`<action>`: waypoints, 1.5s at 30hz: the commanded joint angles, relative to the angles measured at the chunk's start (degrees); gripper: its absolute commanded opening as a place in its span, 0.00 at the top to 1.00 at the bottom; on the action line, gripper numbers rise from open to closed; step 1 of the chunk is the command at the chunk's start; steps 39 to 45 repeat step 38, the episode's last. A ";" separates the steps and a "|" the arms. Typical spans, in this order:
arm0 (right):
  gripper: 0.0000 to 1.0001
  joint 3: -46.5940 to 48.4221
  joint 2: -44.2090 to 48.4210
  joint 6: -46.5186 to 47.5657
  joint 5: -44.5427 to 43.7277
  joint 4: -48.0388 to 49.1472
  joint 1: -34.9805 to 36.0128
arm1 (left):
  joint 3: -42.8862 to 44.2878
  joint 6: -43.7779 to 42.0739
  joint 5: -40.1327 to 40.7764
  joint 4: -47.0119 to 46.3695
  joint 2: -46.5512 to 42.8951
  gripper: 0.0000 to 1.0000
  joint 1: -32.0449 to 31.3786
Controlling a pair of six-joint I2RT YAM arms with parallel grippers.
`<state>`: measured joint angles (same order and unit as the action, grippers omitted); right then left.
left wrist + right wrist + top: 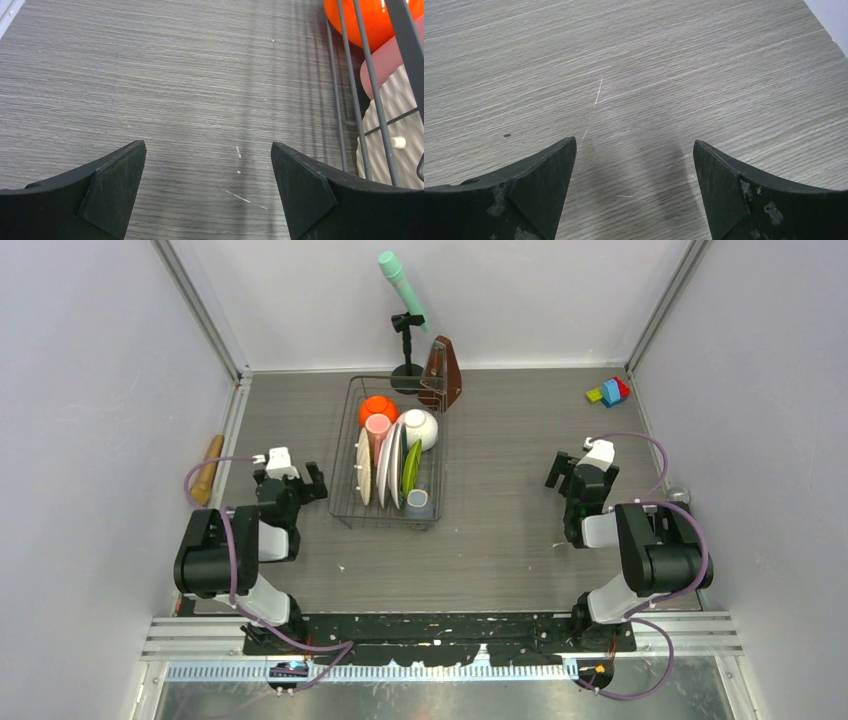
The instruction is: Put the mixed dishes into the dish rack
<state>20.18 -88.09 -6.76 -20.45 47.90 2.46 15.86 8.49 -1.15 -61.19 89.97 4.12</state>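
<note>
Dish rack (347, 502) loaded; left gripper (207, 150) near its edge, right gripper (634, 147) apart, both wide.

dark wire dish rack (342, 452) mid-bench holds orange bowl (377, 408), pink mug (378, 427) and white bowl (420, 427) at its far end; plates (390, 475) stand on edge.

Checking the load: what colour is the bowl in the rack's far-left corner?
Bowl is orange; top view best.

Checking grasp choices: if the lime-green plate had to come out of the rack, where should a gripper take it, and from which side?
Probably its upper rim, from above. The lime-green plate stands on edge in the dish rack, white plates close beside it, so only the top edge looks free.
</note>
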 commanded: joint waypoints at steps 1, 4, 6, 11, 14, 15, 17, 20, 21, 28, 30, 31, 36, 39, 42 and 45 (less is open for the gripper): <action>0.06 0.29 -0.79 -1.62 3.54 5.95 -1.66 | 2.19 -2.07 -1.34 1.62 -1.17 0.00 -0.45; 0.09 0.40 -0.84 -1.76 4.81 5.76 -3.25 | 4.37 -4.07 -1.67 6.09 -1.36 0.00 -1.98; 0.13 0.29 -1.06 -1.80 4.94 6.29 -3.38 | 4.62 -4.36 -1.83 6.56 -1.37 0.00 -2.16; 0.00 0.24 -0.97 -1.86 4.88 6.48 -3.47 | 5.53 -5.99 -5.13 8.33 -1.33 0.00 -2.30; 0.00 0.16 -0.94 -1.88 4.86 6.66 -3.43 | 5.58 -6.05 -5.23 8.37 -1.29 0.00 -2.41; 0.00 0.18 -0.94 -1.86 4.82 6.67 -3.43 | 5.59 -6.11 -5.23 8.37 -1.29 0.00 -2.42; 0.00 0.16 -0.89 -1.86 4.80 6.64 -3.43 | 5.59 -6.11 -5.18 8.37 -1.30 0.00 -2.38; 0.00 0.13 -0.93 -1.85 4.80 6.68 -3.43 | 5.59 -6.12 -5.21 8.37 -1.34 0.00 -2.40; 0.00 0.10 -0.94 -1.80 4.80 6.68 -3.43 | 5.54 -6.12 -5.22 8.37 -1.30 0.00 -2.32; 0.00 0.07 -0.92 -1.85 4.80 6.73 -3.45 | 5.59 -6.18 -5.26 8.45 -1.29 0.00 -2.32; 0.00 0.08 -0.94 -1.85 4.80 6.73 -3.43 | 5.59 -6.14 -5.24 8.45 -1.30 0.00 -2.36; 0.00 0.11 -0.94 -1.85 4.80 6.74 -3.43 | 5.59 -6.12 -5.29 8.45 -1.29 0.00 -2.43; 0.00 0.13 -0.87 -1.85 4.80 6.68 -3.43 | 5.76 -6.20 -5.19 8.54 -1.20 0.00 -2.40; 0.00 0.07 -0.88 -1.86 4.85 6.68 -3.38 | 5.69 -6.17 -5.18 8.54 -1.30 0.00 -2.42; 0.00 0.07 -0.88 -1.86 4.85 6.68 -3.38 | 5.69 -6.17 -5.18 8.54 -1.30 0.00 -2.42; 0.00 0.07 -0.88 -1.86 4.85 6.68 -3.38 | 5.69 -6.17 -5.18 8.54 -1.30 0.00 -2.42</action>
